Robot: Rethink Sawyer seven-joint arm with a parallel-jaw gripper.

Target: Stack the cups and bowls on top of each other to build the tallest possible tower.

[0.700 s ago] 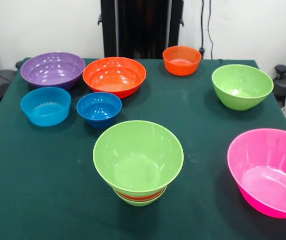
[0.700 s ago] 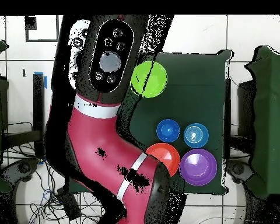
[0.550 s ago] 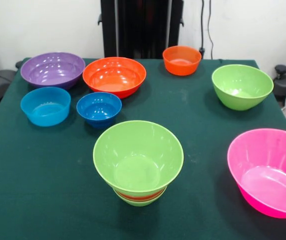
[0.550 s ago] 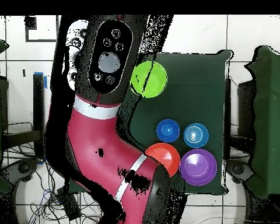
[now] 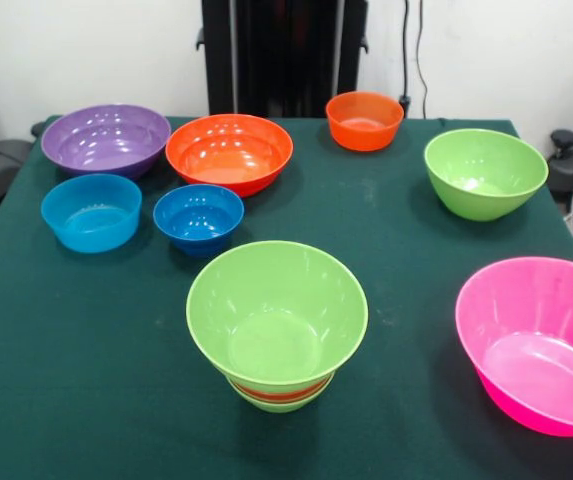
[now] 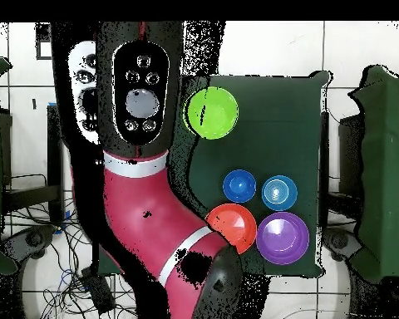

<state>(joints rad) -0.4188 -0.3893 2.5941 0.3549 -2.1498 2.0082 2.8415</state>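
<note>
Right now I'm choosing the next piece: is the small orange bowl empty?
Empty: the small orange bowl stands upright, bare inside, nothing nested in it.

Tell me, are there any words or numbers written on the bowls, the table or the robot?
None can be read. The glossy plastic bowls, such as the wide lime green bowl topping the pile and the big pink bowl, are plain. The dark green table cloth bears no marks, and the red and black arm shows no readable label.

no readable text, labels or numbers
</note>
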